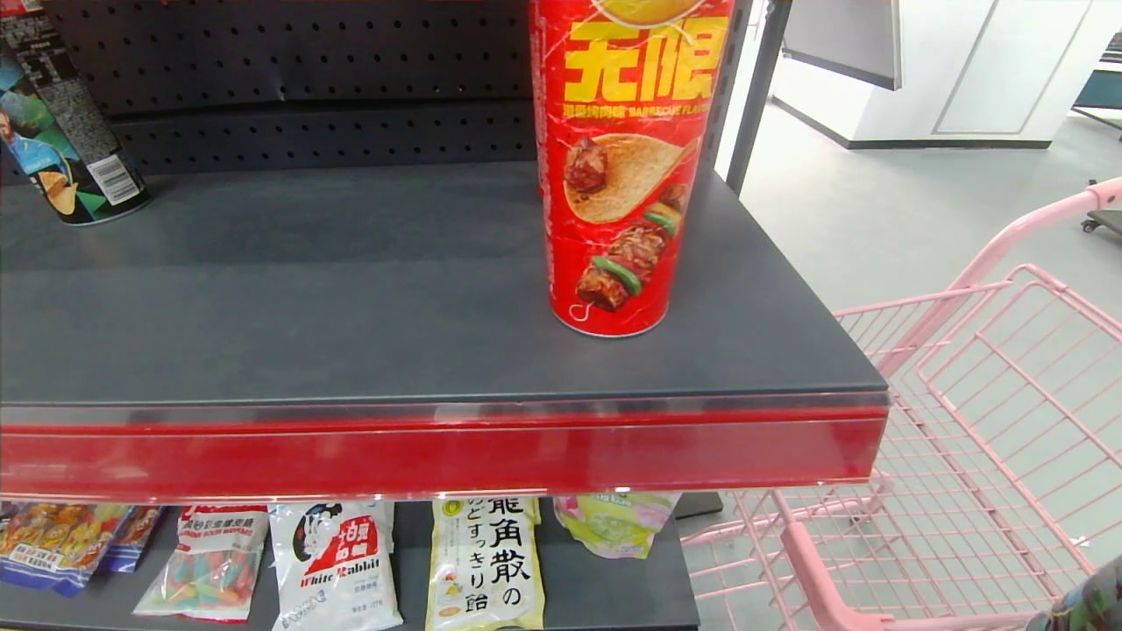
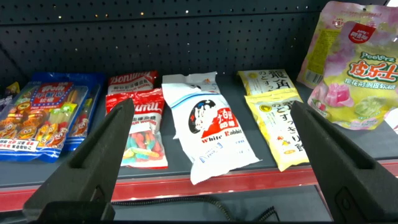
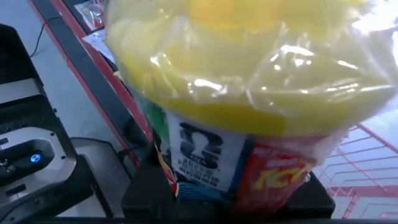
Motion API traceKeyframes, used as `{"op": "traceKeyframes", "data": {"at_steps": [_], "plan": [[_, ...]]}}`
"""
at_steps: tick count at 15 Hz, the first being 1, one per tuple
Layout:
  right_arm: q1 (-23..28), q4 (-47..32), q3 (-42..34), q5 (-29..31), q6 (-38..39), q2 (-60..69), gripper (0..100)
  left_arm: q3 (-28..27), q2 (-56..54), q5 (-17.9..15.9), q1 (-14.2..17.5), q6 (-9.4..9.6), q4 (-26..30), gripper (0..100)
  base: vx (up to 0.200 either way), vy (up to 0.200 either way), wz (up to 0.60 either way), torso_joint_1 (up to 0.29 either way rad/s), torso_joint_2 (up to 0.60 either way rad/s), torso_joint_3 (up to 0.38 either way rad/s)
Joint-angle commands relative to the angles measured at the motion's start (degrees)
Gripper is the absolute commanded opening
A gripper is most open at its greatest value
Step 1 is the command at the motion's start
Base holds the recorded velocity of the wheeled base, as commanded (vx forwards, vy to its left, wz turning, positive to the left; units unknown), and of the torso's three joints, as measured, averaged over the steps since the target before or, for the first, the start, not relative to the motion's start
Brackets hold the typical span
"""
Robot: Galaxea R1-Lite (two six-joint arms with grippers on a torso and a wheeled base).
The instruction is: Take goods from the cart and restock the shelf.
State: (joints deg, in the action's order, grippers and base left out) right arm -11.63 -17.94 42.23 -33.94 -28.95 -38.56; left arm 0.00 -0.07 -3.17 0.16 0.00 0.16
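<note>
A tall red chip can (image 1: 618,175) stands upright on the dark upper shelf (image 1: 351,289), towards its right end. A second, darker can (image 1: 66,140) stands at the shelf's far left. The pink wire cart (image 1: 973,438) is to the right of the shelf. My right gripper (image 3: 224,202) is shut on a chip can with a yellow lid (image 3: 249,68) under clear wrap; the can sits very close to the camera. A corner of it peeks in low over the cart (image 1: 1091,605). My left gripper (image 2: 211,162) is open in front of the lower shelf, with nothing between its fingers (image 2: 99,155).
The lower shelf (image 2: 186,171) holds flat candy bags: a white one (image 2: 214,127), a yellow one (image 2: 277,115), a red gummy bag (image 2: 140,127), blue packs (image 2: 46,115) and a pink-green bag (image 2: 354,62). A red price rail (image 1: 438,456) fronts the upper shelf.
</note>
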Motion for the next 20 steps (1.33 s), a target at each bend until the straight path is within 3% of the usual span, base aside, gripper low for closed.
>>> {"op": "traceKeyframes", "data": {"at_steps": [1,5,8,14,20], "plan": [[-0.85,0.10,3.21,-0.43,-0.14,-1.96,0,0.00,0.07,0.01,0.02,0.00,0.02,100,0.000,0.000,0.00,0.000,0.00,0.000],[-1.91,0.37,10.86,-2.89,1.79,-10.31,0,0.00,0.07,0.01,0.02,0.00,0.02,100,0.000,0.000,0.00,0.000,0.00,0.000],[-8.85,0.28,18.33,-1.74,1.88,-17.52,0,0.00,0.07,0.01,0.02,0.00,0.02,100,0.000,0.000,0.00,0.000,0.00,0.000],[-15.18,0.28,22.20,8.80,2.59,-23.32,0,0.00,0.07,0.01,0.02,0.00,0.02,100,0.000,0.000,0.00,0.000,0.00,0.000],[-15.35,2.92,21.67,9.42,2.67,-22.61,0,0.00,0.07,0.01,0.02,0.00,0.02,100,0.000,0.000,0.00,0.000,0.00,0.000]]}}
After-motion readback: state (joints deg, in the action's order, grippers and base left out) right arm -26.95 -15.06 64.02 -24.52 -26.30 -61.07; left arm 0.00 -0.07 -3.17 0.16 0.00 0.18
